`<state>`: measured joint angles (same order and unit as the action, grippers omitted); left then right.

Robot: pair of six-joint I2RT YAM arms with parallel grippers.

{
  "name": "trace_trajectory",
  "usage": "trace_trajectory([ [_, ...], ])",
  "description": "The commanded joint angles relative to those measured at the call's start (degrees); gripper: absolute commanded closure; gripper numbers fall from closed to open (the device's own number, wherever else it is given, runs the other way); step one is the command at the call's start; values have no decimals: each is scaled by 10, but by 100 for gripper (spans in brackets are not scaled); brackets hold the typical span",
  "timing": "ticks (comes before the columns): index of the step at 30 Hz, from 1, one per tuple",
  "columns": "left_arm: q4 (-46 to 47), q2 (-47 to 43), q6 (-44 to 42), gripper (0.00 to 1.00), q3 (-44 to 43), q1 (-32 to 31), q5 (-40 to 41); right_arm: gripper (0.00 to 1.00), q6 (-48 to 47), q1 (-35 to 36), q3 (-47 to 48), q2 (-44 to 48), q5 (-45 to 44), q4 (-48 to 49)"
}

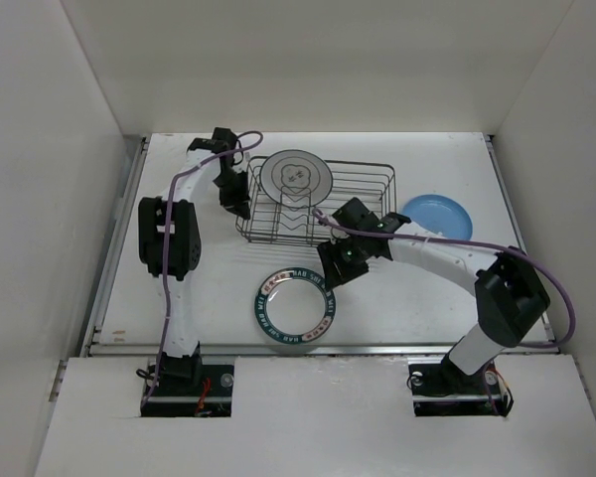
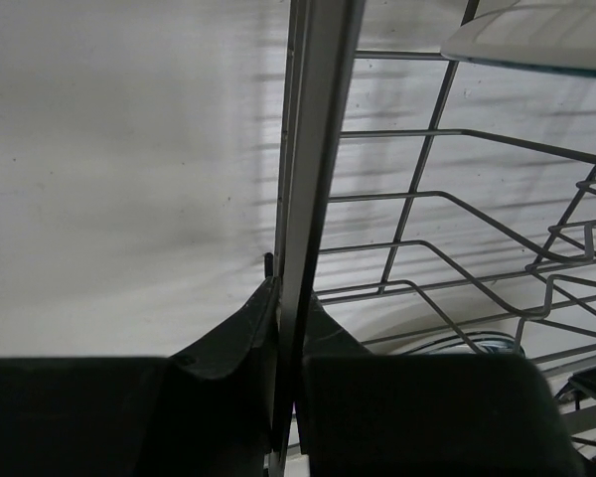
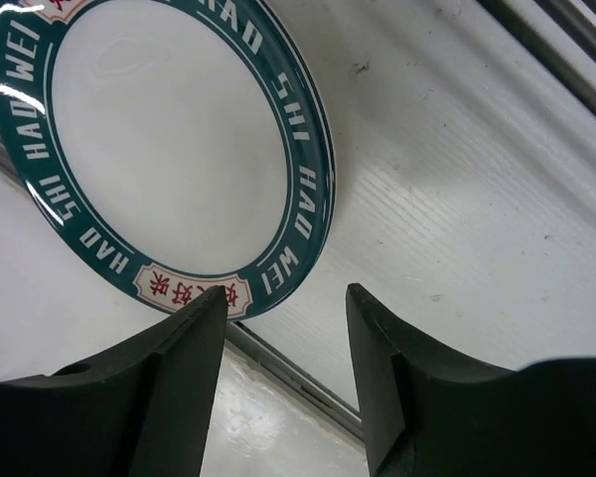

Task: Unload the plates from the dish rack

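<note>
Dish rack (image 1: 363, 204) sits mid-table (image 1: 427, 298) with one motif plate (image 1: 295, 177) leaning in its slots. The green-rimmed plate (image 1: 295, 305) and blue plate (image 1: 437, 216) lie flat outside, unloaded. Left claw (image 2: 288, 298) is clamped on the rack's rim, likely steadying it; right claw (image 3: 285, 298) gapes wide, empty, just beside the green-rimmed plate.

One rack (image 1: 363, 188) is counted, set toward the far edge of the worktop. Three plates are counted: one motif plate (image 1: 295, 177) standing in the rack, one green-rimmed plate (image 1: 296, 305) lying flat toward the near edge, and one blue plate (image 1: 439, 215) lying near the right edge. Two arms are counted, left arm (image 1: 174, 248) and right arm (image 1: 447, 260), with two grippers, left gripper (image 1: 238, 205) and right gripper (image 1: 336, 270)
</note>
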<state>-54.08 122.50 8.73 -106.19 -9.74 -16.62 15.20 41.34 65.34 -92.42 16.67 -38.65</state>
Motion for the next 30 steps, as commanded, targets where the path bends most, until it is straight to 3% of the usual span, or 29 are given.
trace_trajectory([
  [1,-30,-38,62,100,18,28,10,43,-3,7,43,14,-18,-14],
  [6,-19,-43,86,100,40,38,-5,36,-9,7,128,85,-23,37],
  [7,-13,-43,86,100,47,44,-11,28,-9,7,151,104,-60,83],
  [10,-13,-43,91,100,54,50,-36,21,-9,0,171,109,-167,160],
  [11,-8,-43,91,100,54,50,-42,21,-9,0,194,103,-260,194],
  [15,-2,-48,86,100,71,56,-54,19,-58,-35,295,-30,-347,215],
  [20,-24,-10,57,100,14,56,-48,17,-179,-42,401,-182,-329,223],
  [22,-44,12,34,100,-22,56,-37,14,-185,-48,441,-243,-351,236],
  [28,-73,52,-1,100,-90,56,-6,14,-180,-70,525,-334,-362,270],
  [30,-80,66,-23,100,-115,56,5,17,-180,-81,525,-334,-323,278],
])
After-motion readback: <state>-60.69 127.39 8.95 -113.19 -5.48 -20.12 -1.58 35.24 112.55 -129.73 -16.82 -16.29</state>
